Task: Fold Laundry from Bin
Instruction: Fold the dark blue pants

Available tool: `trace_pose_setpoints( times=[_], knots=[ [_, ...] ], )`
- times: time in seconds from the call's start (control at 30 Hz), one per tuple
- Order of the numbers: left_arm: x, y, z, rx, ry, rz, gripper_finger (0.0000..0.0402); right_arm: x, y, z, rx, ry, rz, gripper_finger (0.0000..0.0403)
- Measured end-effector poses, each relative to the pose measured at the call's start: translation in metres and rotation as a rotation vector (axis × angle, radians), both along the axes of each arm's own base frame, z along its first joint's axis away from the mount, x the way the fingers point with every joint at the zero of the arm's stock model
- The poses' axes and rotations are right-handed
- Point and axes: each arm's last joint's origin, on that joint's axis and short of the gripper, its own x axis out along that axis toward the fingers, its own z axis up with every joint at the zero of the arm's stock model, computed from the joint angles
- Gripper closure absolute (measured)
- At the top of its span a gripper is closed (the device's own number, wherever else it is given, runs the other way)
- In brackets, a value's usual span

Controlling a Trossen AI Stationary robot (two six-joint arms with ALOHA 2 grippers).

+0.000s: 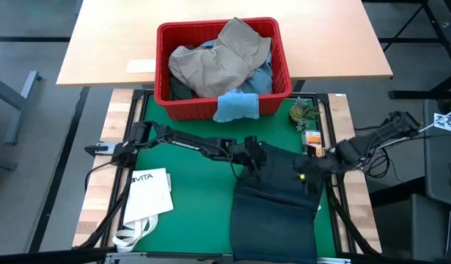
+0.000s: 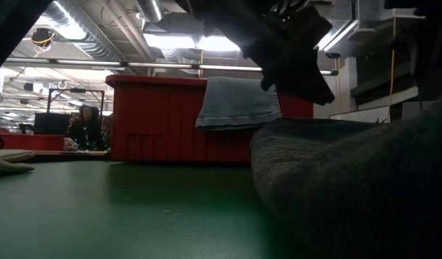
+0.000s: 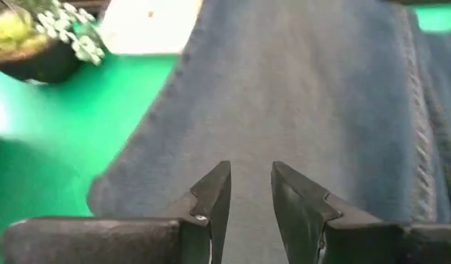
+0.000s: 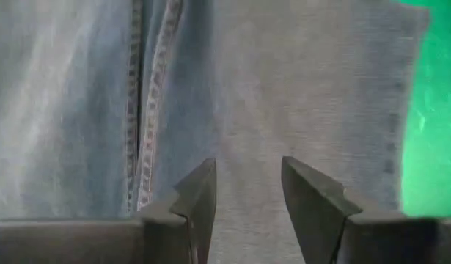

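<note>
Light wooden table (image 1: 225,37) at far side, small white paper label (image 1: 141,66) near its edge. Work surface is a green mat (image 1: 196,191) framed by pale wood boards (image 1: 100,183) on both sides. Grey floor (image 1: 34,147) around, a grey metal table leg (image 1: 20,95) on the left. Low view: open ceiling with silver ducts (image 2: 77,29) and pipes, bright ceiling lights (image 2: 192,43), a yellow cable (image 2: 393,65) hanging on the right. A person (image 2: 88,126) sits far back, dim.
</note>
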Motion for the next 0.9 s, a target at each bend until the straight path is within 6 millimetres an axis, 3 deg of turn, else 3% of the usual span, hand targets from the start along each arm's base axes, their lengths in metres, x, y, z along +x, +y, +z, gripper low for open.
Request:
trace_pose_setpoints(
  times=[0.27, 0.53, 0.73, 0.9],
  knots=[
    [0.015, 0.033, -0.035, 0.000, -0.034, 0.066, 0.0305, 0.010, 0.043, -0.026, -0.090, 0.095, 0.078, 0.0248],
    [0.008, 0.070, -0.062, -0.009, 0.107, 0.141, 0.0305, 0.018, 0.082, -0.071, -0.176, 0.312, 0.114, 0.0248],
    [-0.001, 0.079, -0.067, -0.016, 0.215, 0.163, 0.0305, 0.030, 0.090, -0.107, -0.251, 0.477, 0.150, 0.0248],
    [-0.008, 0.079, -0.071, 0.008, 0.309, 0.184, 0.0305, 0.045, 0.083, -0.125, -0.269, 0.540, 0.213, 0.0249]
  ],
)
